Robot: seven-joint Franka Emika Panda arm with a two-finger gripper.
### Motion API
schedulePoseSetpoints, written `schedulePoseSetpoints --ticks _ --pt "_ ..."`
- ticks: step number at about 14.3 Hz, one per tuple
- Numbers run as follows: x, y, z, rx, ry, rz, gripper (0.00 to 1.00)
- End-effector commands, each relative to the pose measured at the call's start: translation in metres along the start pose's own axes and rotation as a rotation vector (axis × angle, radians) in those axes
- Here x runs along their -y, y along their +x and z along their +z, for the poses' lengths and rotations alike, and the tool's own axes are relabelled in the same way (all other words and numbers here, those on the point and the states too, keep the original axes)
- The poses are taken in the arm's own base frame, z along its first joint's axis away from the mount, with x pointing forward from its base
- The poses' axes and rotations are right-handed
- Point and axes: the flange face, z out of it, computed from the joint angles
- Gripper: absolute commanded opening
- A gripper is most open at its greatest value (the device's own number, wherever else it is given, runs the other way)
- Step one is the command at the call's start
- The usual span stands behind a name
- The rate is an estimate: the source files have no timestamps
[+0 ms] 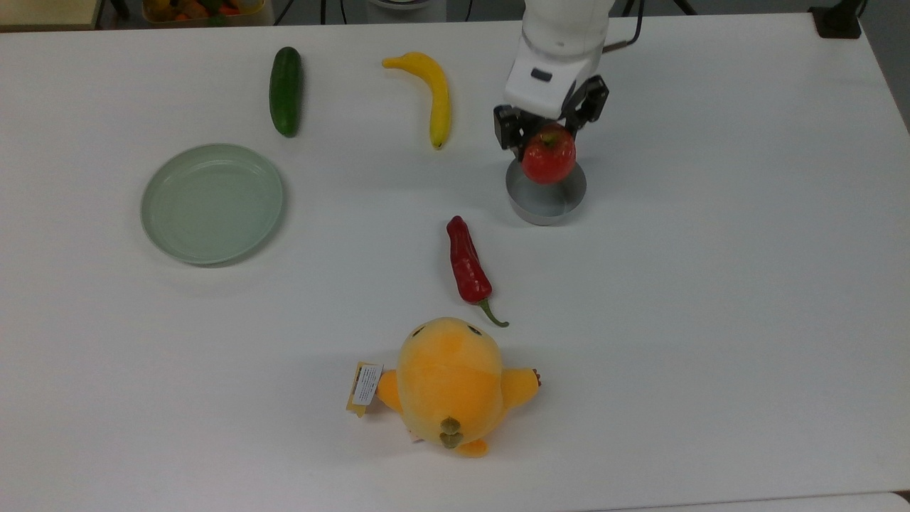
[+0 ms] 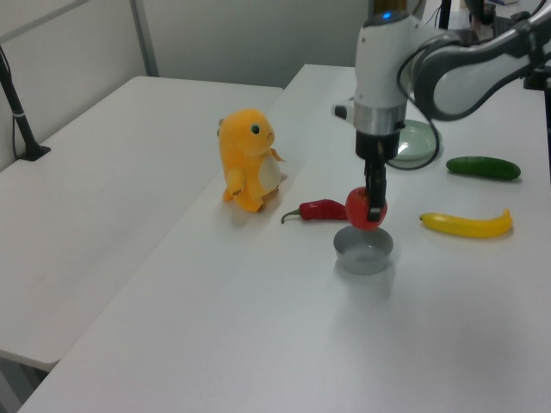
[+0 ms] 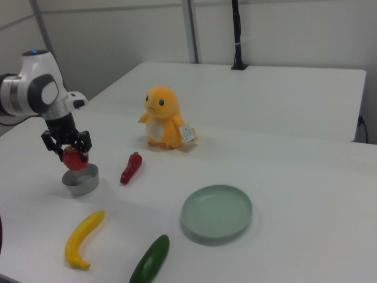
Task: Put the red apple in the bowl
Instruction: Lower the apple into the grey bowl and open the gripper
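My gripper is shut on the red apple, a glossy round fruit with a pale stem dimple. I hold it in the air just above the small grey bowl, over the bowl's far rim in the top view. In the left view the red apple hangs a little above the bowl with the gripper pointing straight down. The right view has the red apple between the fingers of the gripper, right over the bowl. Part of the bowl's inside is hidden behind the fruit.
A red chili pepper lies near the bowl, toward the yellow plush toy. A banana and a cucumber lie along the table's far side. A pale green plate sits at the top view's left.
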Motion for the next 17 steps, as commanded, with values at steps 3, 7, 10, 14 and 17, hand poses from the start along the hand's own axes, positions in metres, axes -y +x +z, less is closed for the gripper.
schedulePoseSetpoints --ticks 3,7,10,14,17 --pt "0.017 0.003 0.040 -0.017 -0.026 -0.037 0.37" --pt "0.016 0.002 0.051 -0.011 -0.031 -0.043 0.47" --pt "0.016 0.001 0.051 -0.010 -0.031 -0.042 0.74" --pt "0.011 0.001 0.046 -0.010 -0.032 -0.035 1.00" --pt "0.009 0.000 0.035 -0.019 -0.035 -0.030 1.00"
